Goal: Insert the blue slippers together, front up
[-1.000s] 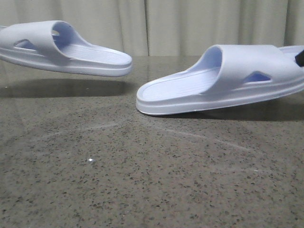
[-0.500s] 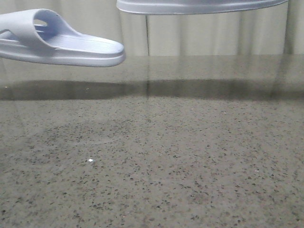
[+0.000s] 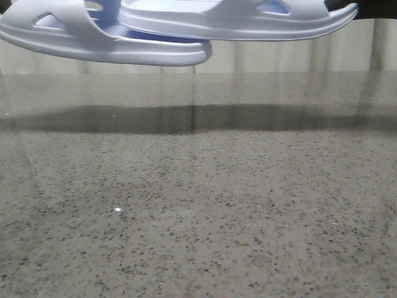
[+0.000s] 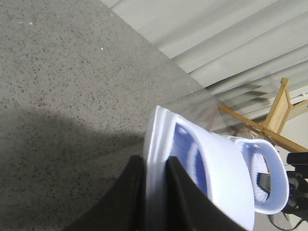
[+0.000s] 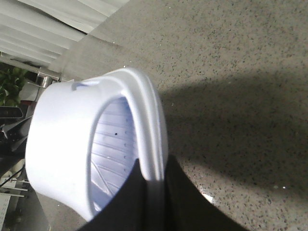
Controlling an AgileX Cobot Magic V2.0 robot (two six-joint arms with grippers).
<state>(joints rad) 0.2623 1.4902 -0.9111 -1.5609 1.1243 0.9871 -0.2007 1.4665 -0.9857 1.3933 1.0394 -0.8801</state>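
Both grippers, left [image 4: 155,192] and right [image 5: 153,202], pinch slipper [image 3: 105,37] sole edges above the counter [image 3: 198,205]. I judge the foam light and squashy; I'd hold soles, not straps.

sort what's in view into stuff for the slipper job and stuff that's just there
For the job:
left slipper, clamped in the left gripper
right slipper, clamped in the right gripper

Just there:
speckled table
curtain
wooden frame
plant
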